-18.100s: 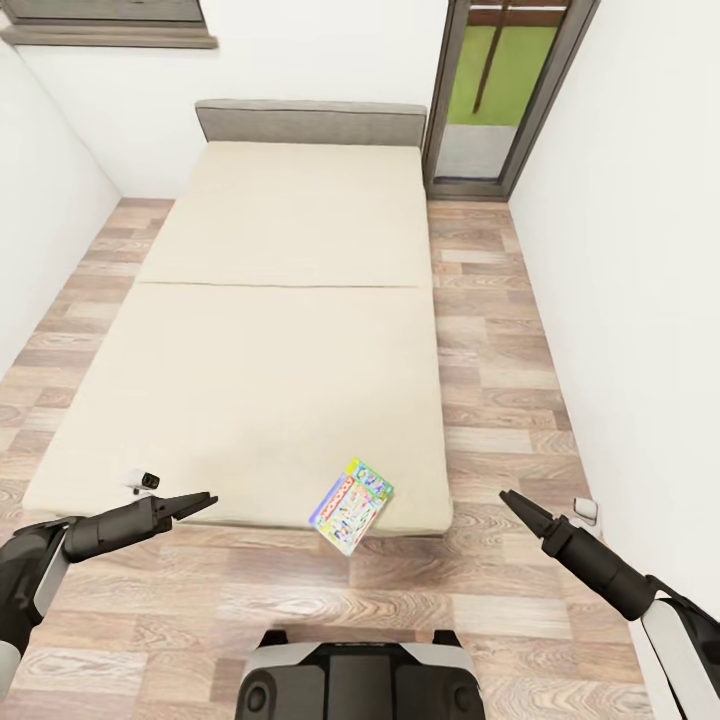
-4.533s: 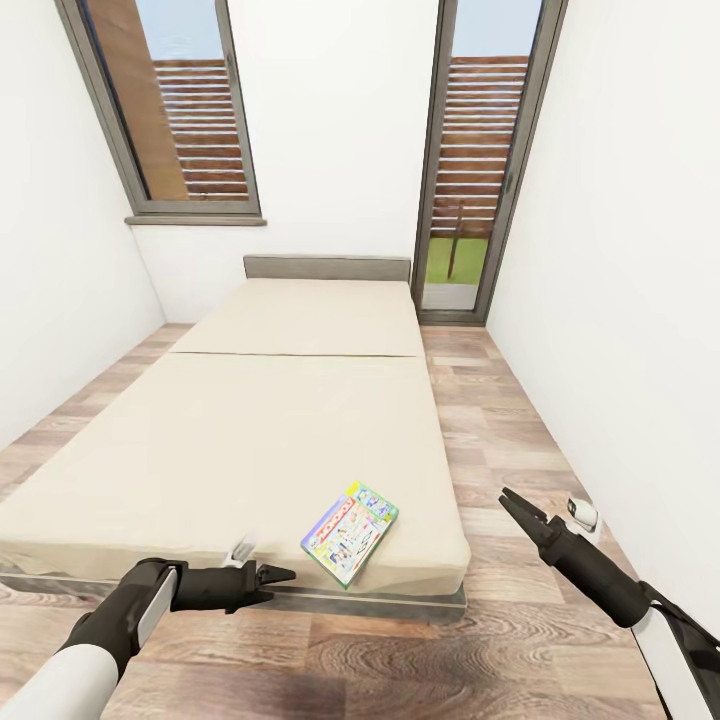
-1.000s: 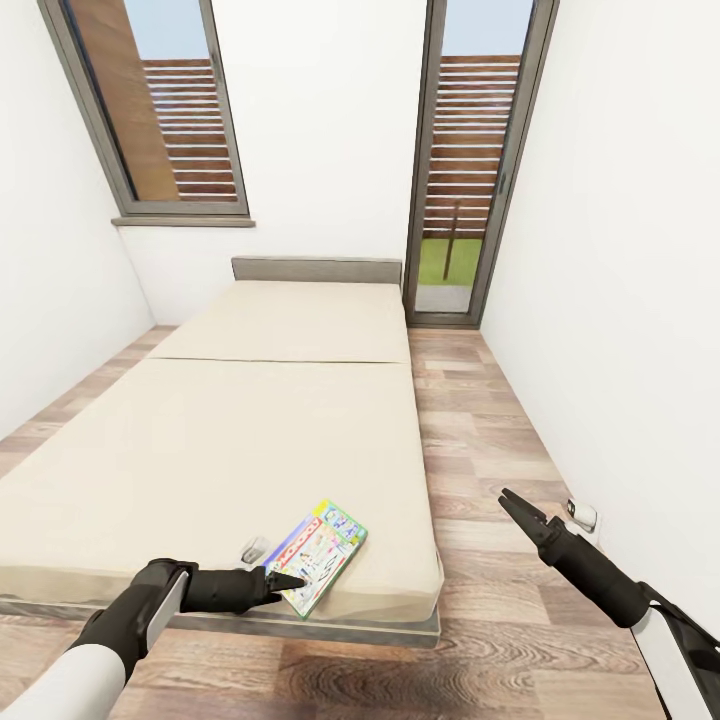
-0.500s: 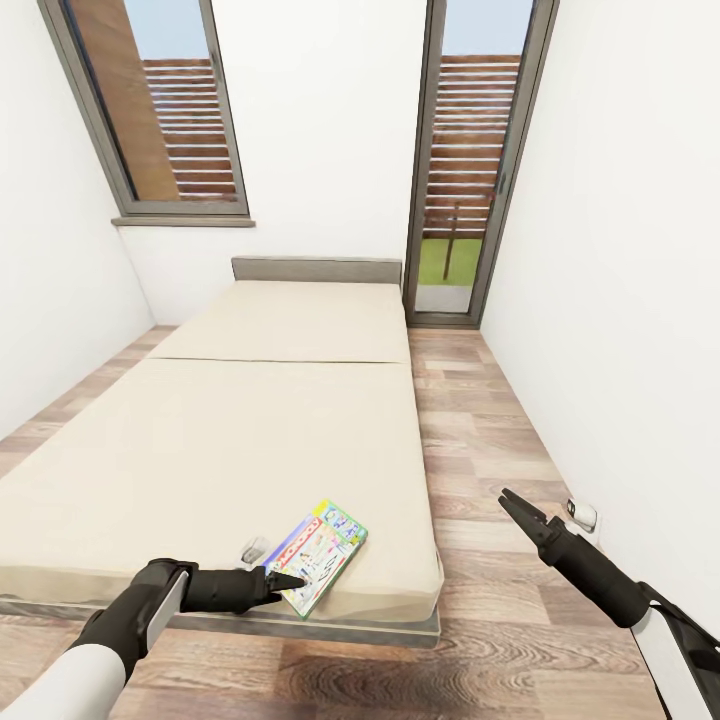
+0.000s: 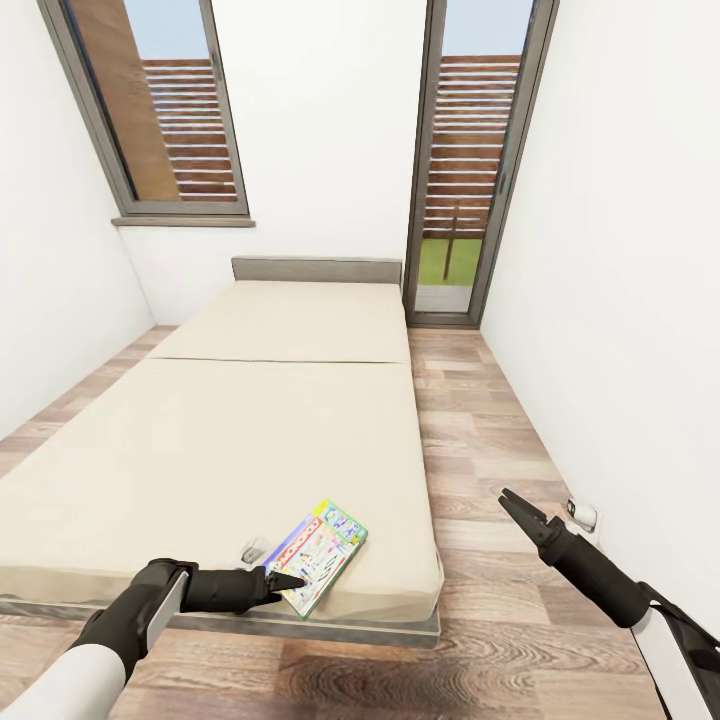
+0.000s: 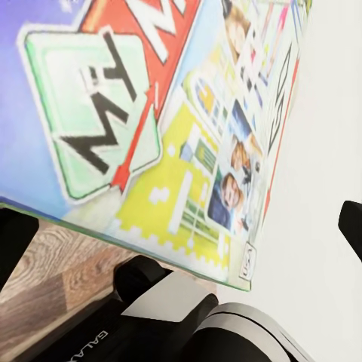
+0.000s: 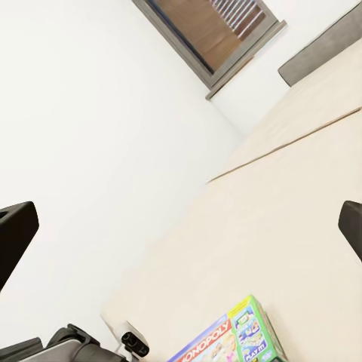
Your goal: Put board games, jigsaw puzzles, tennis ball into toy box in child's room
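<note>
Even, bright daylight fills the white room, seeming to come from the tall windows point(image 5: 155, 110) behind the bed's point(image 5: 250, 440) head end. Shadows are faint, darkest under the bed's foot edge. In the left wrist view the board game point(image 6: 158, 128) lid looms close and slightly soft; verticals lean outward at the head view's edges.

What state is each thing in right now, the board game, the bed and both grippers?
Board game: lying flat on the bed's near corner, lid up, one corner hanging over the edge.
Bed: bare beige mattress, carrying the one game.
Left gripper: at the game's near edge, fingers spread wide.
Right gripper: open, raised over the floor, holding nothing.
</note>
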Motion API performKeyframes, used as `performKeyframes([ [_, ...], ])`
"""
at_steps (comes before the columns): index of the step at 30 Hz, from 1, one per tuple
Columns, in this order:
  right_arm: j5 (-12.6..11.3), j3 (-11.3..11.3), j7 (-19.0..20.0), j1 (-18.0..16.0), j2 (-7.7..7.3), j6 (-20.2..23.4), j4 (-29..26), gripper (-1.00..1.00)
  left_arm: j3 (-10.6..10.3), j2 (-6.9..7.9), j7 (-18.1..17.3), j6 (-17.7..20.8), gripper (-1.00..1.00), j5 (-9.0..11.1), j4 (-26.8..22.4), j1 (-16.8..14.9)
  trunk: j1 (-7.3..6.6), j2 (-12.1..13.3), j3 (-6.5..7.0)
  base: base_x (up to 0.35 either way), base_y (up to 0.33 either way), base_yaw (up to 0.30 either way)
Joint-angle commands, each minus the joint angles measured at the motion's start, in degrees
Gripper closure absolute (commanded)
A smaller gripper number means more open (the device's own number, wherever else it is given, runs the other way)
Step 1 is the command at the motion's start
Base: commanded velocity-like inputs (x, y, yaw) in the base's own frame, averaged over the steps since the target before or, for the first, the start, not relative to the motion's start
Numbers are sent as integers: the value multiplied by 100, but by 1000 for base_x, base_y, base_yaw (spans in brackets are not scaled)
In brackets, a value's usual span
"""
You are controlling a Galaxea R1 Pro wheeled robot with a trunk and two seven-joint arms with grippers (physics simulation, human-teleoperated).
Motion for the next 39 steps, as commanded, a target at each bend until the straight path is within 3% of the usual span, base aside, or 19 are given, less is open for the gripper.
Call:
performKeyframes([
  [1,-38,-3,8,-3,-1,52,1,-100,-8,3,-9,40,-100,31,-1,-2,-1,-2,-5,0,0,0],
  [39,-38,-6,8,-3,-1,52,1,-100,-16,3,-138,29,-100,31,-1,-2,-1,-2,-5,0,-20,0],
])
